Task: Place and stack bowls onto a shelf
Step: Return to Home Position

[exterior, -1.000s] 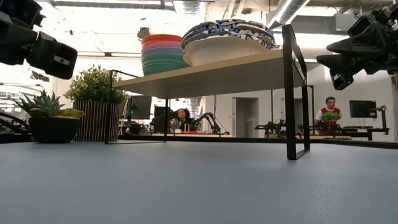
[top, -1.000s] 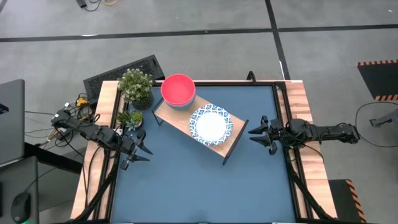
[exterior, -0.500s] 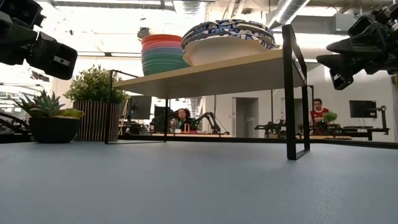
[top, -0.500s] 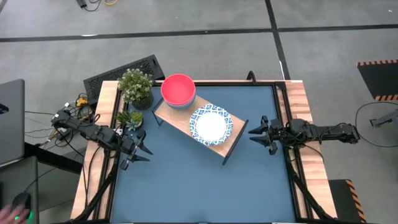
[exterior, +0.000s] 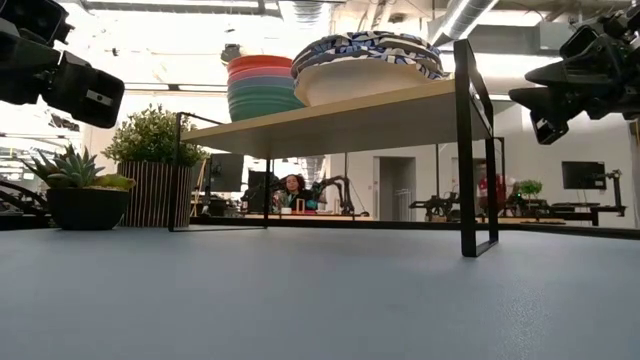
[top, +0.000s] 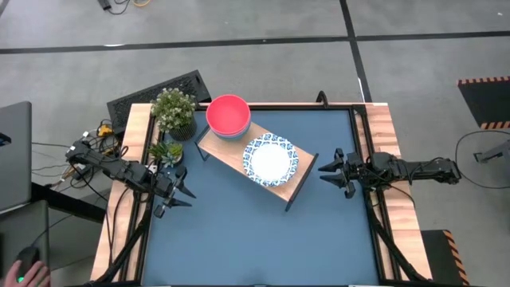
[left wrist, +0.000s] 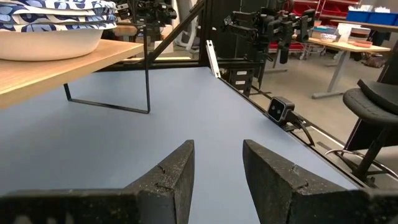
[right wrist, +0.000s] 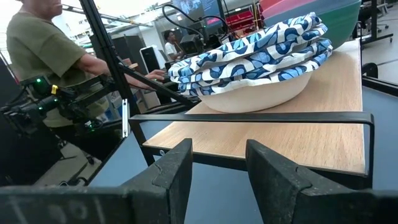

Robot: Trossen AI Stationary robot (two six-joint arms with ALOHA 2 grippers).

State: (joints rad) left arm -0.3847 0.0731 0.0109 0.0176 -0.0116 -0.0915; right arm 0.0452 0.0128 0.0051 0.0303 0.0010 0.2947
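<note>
On the low light-wood shelf [top: 230,152] with black legs, white blue-rimmed bowls [top: 271,159] sit stacked beside a pink bowl [top: 228,115] nested on a green bowl [exterior: 262,102]. Left hand [left wrist: 219,144] and right hand [right wrist: 219,143] hover at opposite edges of the dark blue counter [top: 255,239], both part-open and empty.

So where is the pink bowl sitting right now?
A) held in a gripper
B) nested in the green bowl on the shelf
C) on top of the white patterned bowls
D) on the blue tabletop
B: in the low view the pink bowl sits in the green bowl on the shelf, beside the white bowls; the left gripper and right gripper are open and empty.
</note>
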